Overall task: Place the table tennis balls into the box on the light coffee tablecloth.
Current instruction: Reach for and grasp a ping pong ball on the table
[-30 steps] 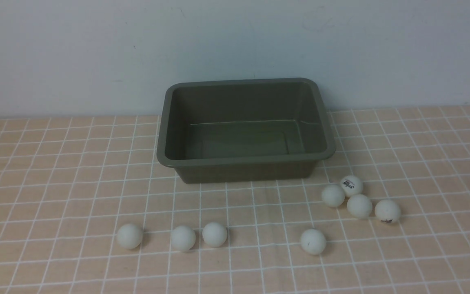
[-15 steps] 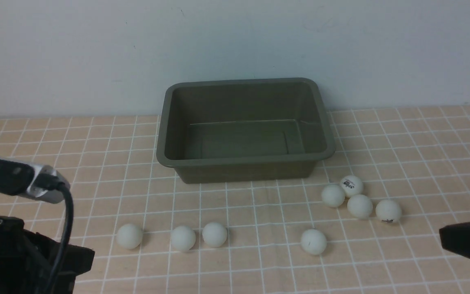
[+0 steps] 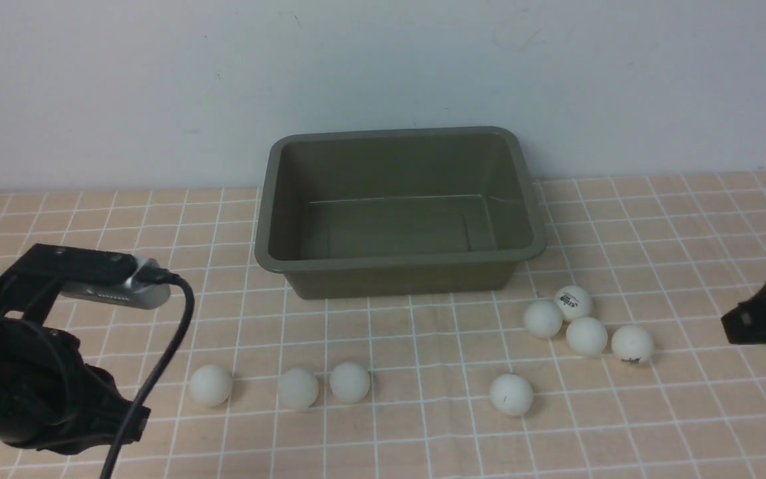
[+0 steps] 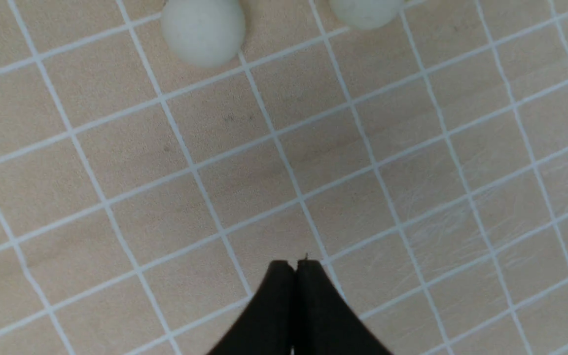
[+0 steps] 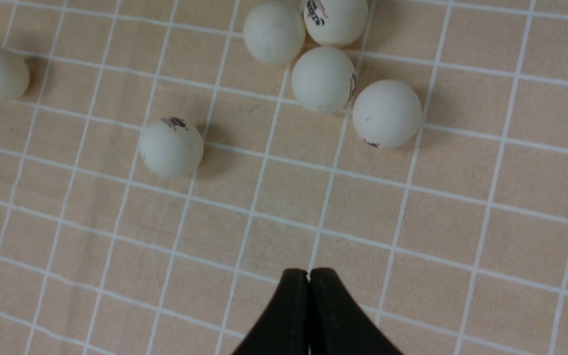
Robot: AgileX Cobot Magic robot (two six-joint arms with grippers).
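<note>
The left arm [image 3: 24, 379] sits low at the near left, with a silver camera [image 3: 114, 289] on its wrist and a black cable [image 3: 163, 352] looping down from it. The left fingers [image 4: 281, 283] are pressed together and hold nothing, over bare cloth just short of two balls. The right arm [image 3: 765, 316] shows at the right edge. The right fingers [image 5: 298, 291] are likewise together and empty, near the bunch of four.

The table tennis balls [image 3: 510, 394] are matte white, a few with dark print. Three lie in a row at near left, one lies alone near centre, and four are bunched to its right. All eight lie on the light coffee tablecloth [image 3: 689, 253], nearer than the box [image 3: 396, 263], an olive-grey tub standing close to the far wall [image 3: 157, 86].
</note>
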